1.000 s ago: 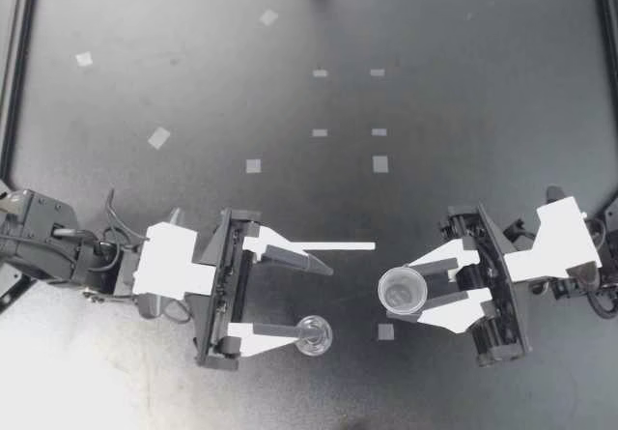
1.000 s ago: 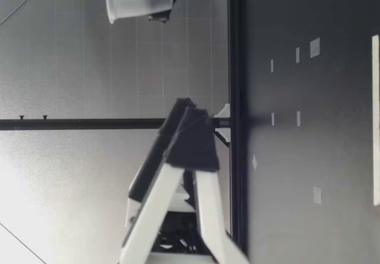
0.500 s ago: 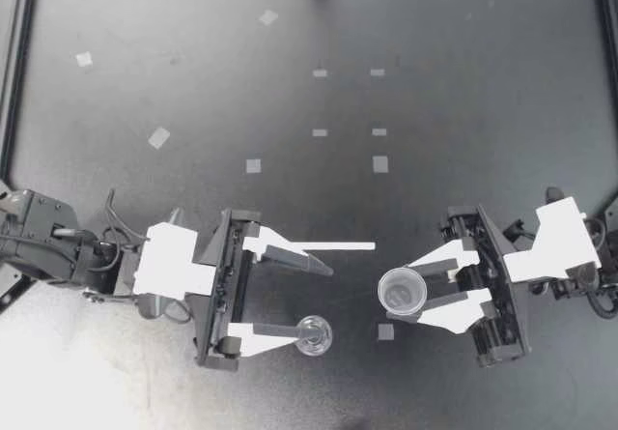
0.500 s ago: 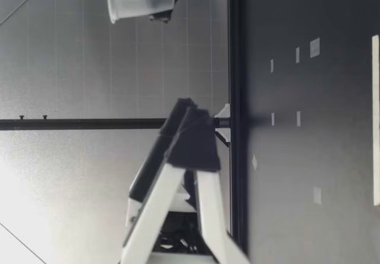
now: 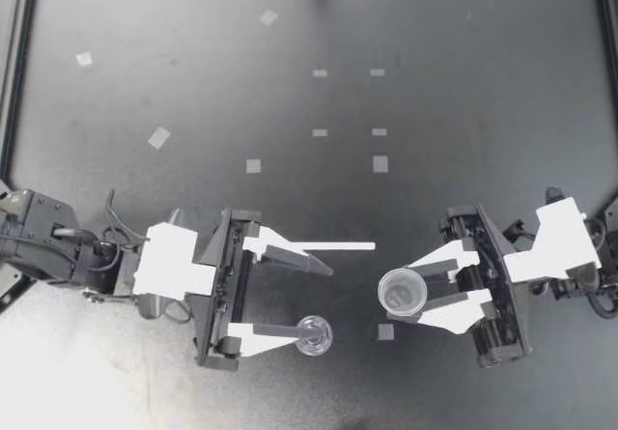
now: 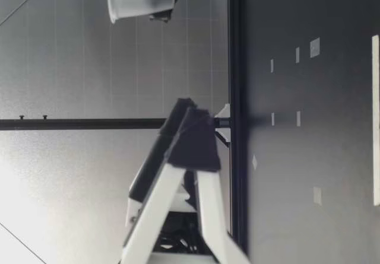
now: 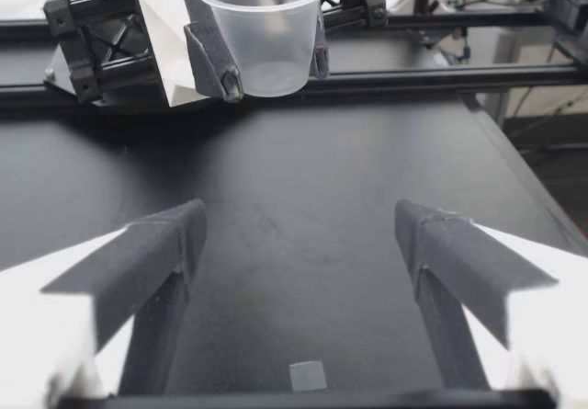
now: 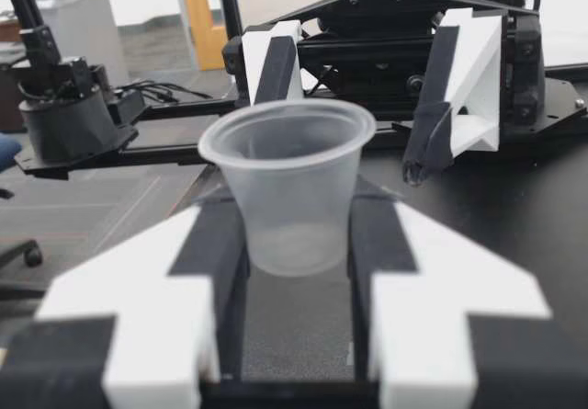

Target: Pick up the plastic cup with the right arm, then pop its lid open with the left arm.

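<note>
The right end effector (image 5: 413, 293) was clenched on the clear cup (image 5: 403, 291), held above the worktop (image 5: 193, 92) at near right; lifting appeared done. The left end effector (image 5: 319, 301), spread and holding nothing, faced the cup without contact, with a small clear round thing (image 5: 314, 335) by its near finger.

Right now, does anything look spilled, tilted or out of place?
Nothing stands out. The clear cup is upright in my right gripper. My left gripper hangs open, with a small clear round thing beside it.
</note>
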Motion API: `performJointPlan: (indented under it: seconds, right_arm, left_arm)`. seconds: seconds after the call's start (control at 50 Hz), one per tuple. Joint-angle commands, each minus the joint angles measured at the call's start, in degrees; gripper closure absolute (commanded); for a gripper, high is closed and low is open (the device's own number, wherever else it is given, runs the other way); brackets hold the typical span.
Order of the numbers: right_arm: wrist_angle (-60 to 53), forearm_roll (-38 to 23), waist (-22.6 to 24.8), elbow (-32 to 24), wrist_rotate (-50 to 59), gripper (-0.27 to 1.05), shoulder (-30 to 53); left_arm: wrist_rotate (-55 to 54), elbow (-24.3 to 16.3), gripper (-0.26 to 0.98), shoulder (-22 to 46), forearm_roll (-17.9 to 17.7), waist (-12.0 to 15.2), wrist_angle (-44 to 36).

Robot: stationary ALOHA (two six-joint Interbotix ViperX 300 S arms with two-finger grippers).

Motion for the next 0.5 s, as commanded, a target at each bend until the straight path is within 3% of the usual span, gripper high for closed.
performJointPlan:
  seconds: [0.0,0.48]
  right_arm:
    - [-0.2,-0.1,0.3,-0.8,-0.1,0.49,-0.5]
    - [-0.2,-0.5,0.3,-0.8,-0.1,0.49,-0.5]
  left_arm:
    - [0.1,-1.1,-0.02,-1.8,-0.1,0.1,-0.2]
    - [0.2,-1.1,-0.02,-1.8,-0.1,0.1,-0.2]
